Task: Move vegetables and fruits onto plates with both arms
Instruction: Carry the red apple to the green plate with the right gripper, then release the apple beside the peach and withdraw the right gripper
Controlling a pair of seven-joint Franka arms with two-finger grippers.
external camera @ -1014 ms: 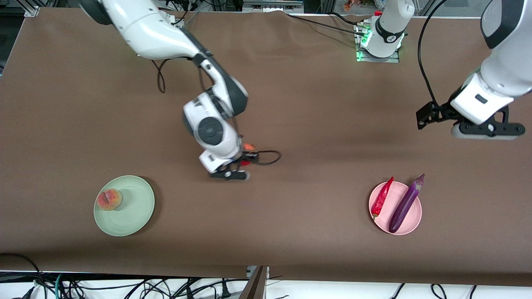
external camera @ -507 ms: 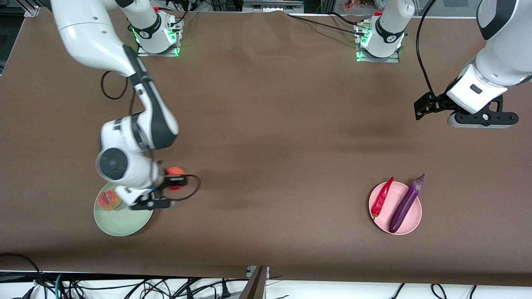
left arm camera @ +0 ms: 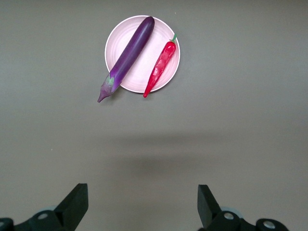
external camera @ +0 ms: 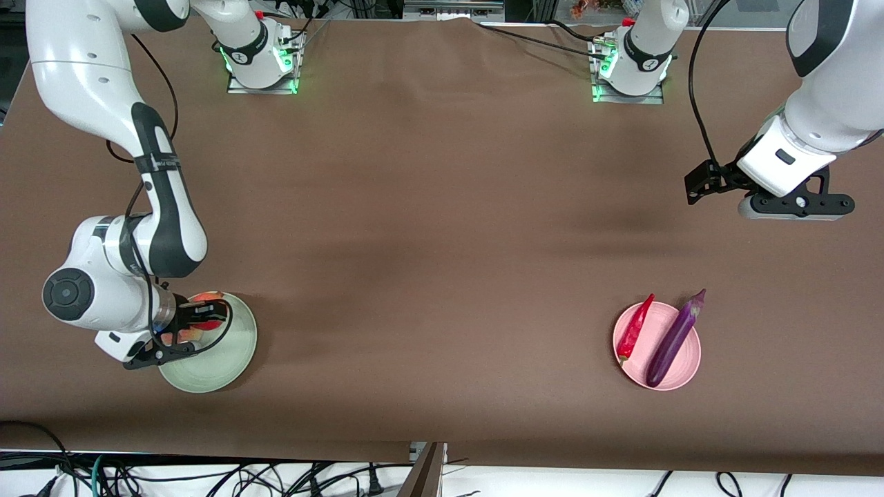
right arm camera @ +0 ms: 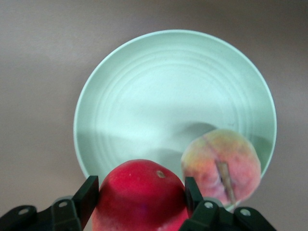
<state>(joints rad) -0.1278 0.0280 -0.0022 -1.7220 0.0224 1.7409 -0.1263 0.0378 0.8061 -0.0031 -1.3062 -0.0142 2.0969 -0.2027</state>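
My right gripper [external camera: 200, 314] is shut on the round red fruit [external camera: 206, 299] and holds it over the pale green plate [external camera: 221, 359]. In the right wrist view the fruit [right arm camera: 142, 195] sits between the fingers above the plate's rim [right arm camera: 159, 96]. The peach [right arm camera: 221, 163] lies on that plate beside the held fruit; in the front view it is mostly hidden by the hand. The purple eggplant [external camera: 675, 338] and red chili [external camera: 635, 328] lie on the pink plate [external camera: 652, 342]. My left gripper [external camera: 794, 206] is open and empty [left arm camera: 142, 207], high over bare table; its wrist view shows the eggplant [left arm camera: 130, 55], chili [left arm camera: 161, 65] and pink plate [left arm camera: 144, 67].
The brown table cover [external camera: 442, 241] lies flat between the two plates. The arm bases [external camera: 628, 69] stand along the table's edge farthest from the front camera. Cables [external camera: 207, 476] hang below the near edge.
My right arm has swung with the red fruit from over the table's middle toward the right arm's end, now over the green plate. My left gripper has drifted slightly.
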